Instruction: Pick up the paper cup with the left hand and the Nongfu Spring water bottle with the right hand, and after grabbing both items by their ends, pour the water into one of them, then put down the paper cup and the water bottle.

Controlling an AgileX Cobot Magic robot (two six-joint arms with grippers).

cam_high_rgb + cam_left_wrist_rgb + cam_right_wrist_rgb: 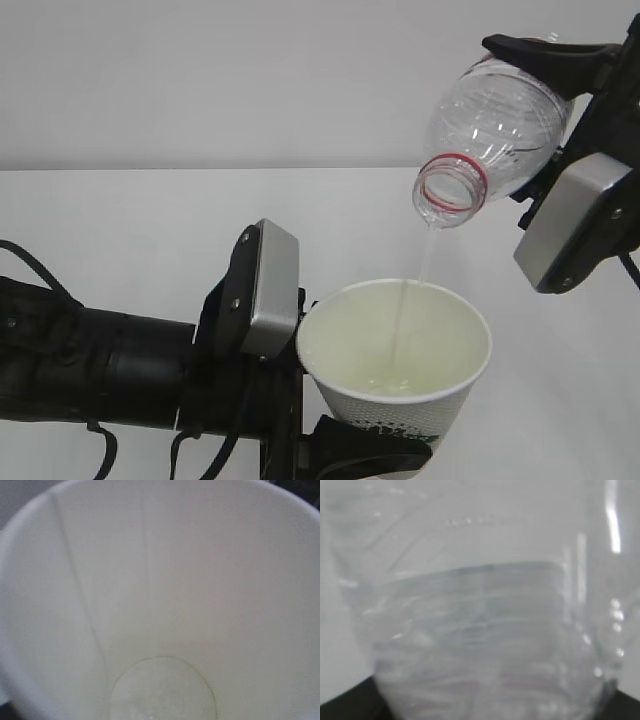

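Nearest me, the left hand has its jaws partly closed around the base of the paper cup, holding it up with its mouth open. A thin stream of the water drops inside and pools at the bottom. Behind and above, the right hand clamps the tilted Nongfu Spring water bottle, neck downward. The stream passes close to the far rim; I think any drift of either arm could spill it, and a tighter squeeze could crumple the cup.

The view looks straight down into the paper cup, whose cream-white inside fills almost everything. A seam line runs down the left wall. At the round bottom sits a shallow pool of water, its surface faintly speckled. Dark slivers show at the corners.
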